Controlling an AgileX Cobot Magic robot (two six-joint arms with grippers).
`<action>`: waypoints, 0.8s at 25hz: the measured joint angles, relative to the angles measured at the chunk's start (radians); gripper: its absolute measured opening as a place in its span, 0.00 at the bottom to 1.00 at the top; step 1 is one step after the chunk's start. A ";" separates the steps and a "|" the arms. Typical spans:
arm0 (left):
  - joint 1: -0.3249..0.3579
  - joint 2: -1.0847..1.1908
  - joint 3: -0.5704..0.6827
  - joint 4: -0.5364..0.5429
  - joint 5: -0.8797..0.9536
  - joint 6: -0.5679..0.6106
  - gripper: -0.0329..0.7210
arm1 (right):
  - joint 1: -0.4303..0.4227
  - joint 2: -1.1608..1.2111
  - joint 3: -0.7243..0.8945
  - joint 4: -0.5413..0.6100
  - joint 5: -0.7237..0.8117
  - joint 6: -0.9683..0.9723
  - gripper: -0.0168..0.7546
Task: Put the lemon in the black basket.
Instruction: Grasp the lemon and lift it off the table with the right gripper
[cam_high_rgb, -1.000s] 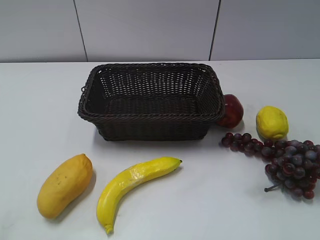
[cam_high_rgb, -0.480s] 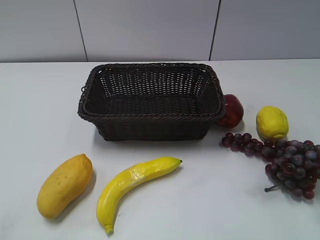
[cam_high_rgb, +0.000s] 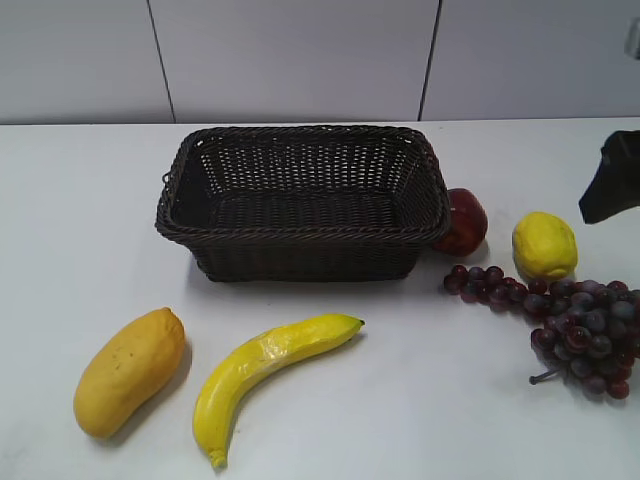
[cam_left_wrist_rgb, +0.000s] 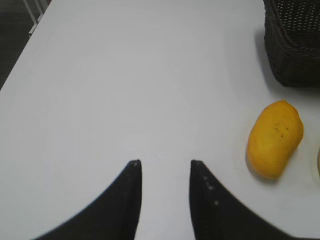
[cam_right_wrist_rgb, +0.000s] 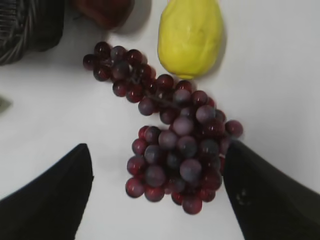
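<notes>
The lemon (cam_high_rgb: 544, 244) lies on the white table to the right of the black basket (cam_high_rgb: 300, 225), beyond a bunch of grapes. The right wrist view shows the lemon (cam_right_wrist_rgb: 190, 36) at the top, above the grapes. My right gripper (cam_right_wrist_rgb: 157, 160) is open and empty, with its jaws either side of the grapes and short of the lemon. Part of it shows as a dark shape (cam_high_rgb: 610, 178) at the right edge of the exterior view. My left gripper (cam_left_wrist_rgb: 164, 165) is open and empty over bare table, left of a mango. The basket is empty.
A red apple (cam_high_rgb: 462, 222) sits against the basket's right end. Purple grapes (cam_high_rgb: 570, 322) (cam_right_wrist_rgb: 175, 145) lie in front of the lemon. A mango (cam_high_rgb: 128, 370) (cam_left_wrist_rgb: 275, 138) and a banana (cam_high_rgb: 262, 370) lie at the front left. The basket's corner (cam_left_wrist_rgb: 295, 45) shows top right.
The right arm has come into the exterior view at the right edge, above the lemon. The objects have not moved.
</notes>
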 joint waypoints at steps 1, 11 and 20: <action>0.000 0.000 0.000 0.000 0.000 0.000 0.36 | 0.000 0.031 -0.026 -0.003 0.000 0.000 0.82; 0.000 0.000 0.000 0.000 0.000 0.000 0.36 | 0.000 0.358 -0.190 -0.048 -0.024 0.000 0.80; 0.000 0.000 0.000 0.000 0.000 0.000 0.36 | 0.000 0.599 -0.296 -0.060 -0.060 0.017 0.80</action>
